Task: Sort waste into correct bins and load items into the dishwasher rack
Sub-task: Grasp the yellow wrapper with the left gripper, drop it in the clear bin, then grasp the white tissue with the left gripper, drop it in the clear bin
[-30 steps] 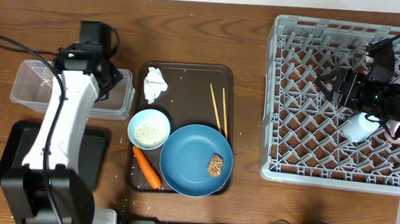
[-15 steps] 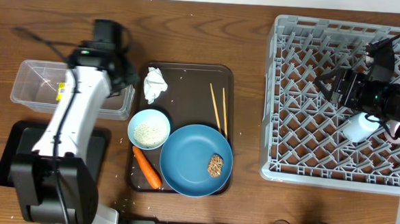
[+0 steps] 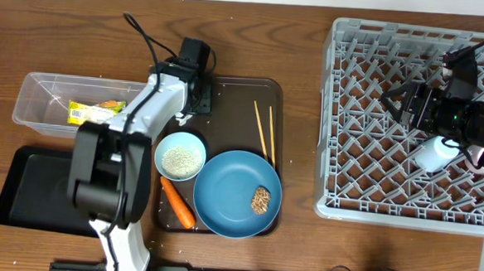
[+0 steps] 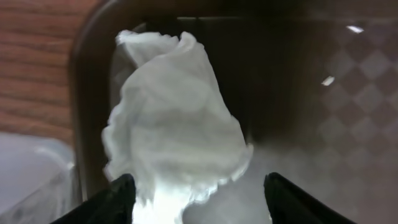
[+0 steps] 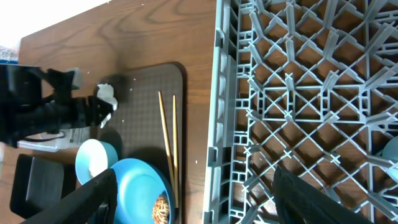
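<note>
Left gripper point(image 4: 205, 200) jaws apart, crumpled white tissue point(image 4: 174, 118) at 11 o'clock, off-centre: nudge toward 9, descend, pinch gently. Right gripper point(image 5: 205, 199) apart, empty, above dishwasher rack point(image 5: 298, 93).

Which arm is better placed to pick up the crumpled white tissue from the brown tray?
Left. The left fingers, open, hang right over the crumpled white tissue. The right fingers are far away, over the dishwasher rack.
</note>
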Controlling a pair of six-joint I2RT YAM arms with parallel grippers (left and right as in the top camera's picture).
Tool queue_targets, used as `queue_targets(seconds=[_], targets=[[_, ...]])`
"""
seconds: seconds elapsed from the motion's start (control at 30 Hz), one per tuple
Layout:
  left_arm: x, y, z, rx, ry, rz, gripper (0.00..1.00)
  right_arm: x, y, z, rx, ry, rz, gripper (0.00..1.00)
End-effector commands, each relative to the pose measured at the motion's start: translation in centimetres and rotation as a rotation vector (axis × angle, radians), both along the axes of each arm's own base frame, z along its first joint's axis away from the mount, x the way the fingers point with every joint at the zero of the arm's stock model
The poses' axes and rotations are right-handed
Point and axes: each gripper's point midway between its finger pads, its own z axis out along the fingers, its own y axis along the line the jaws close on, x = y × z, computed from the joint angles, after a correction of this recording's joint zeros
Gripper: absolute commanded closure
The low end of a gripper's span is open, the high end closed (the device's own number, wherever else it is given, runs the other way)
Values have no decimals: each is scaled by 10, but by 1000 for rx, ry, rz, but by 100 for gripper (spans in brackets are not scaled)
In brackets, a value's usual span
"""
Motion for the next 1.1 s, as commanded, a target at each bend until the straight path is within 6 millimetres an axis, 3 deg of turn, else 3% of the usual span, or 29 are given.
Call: queue_targets(seconds=[0.0, 0.1, 0.13, 0.23, 0.27, 0.37, 0.53, 0.67, 0.73, 0.87, 1.03, 1.07], targets=[[3, 2, -11, 22, 15, -38, 32, 0, 3, -3, -4, 3, 17, 27], [3, 3, -18, 28, 25, -37, 34, 0, 3, -3, -4, 3, 17, 27], [3, 3, -19, 28, 24, -37, 43, 0, 3, -3, -4, 2, 17, 27], [4, 3, -15, 25, 17, -37, 85, 0, 3, -3, -4, 2, 17, 27], [4, 3, -11, 24, 16, -37, 94, 0, 3, -3, -4, 2, 17, 27], [2, -2, 10, -5, 6, -42, 94, 0, 3, -3, -4, 2, 17, 27], [-11, -4, 78, -55, -70, -35, 94, 0, 3, -2, -5, 0, 17, 27], [-34, 9, 127, -84, -124, 38, 94, 0, 3, -2, -5, 0, 17, 27], [-39, 29, 145, -51, -162, 105, 94, 1, 3, -2, -5, -6, 17, 27], [-45, 84, 147, 12, -172, 360, 94, 4, 3, 0, -8, -18, 17, 27], [-51, 133, 115, -2, -101, 621, 94, 3, 3, 0, -5, -15, 15, 27], [-50, 139, 110, -2, -91, 649, 90, 3, 3, 0, -3, -14, 12, 27]])
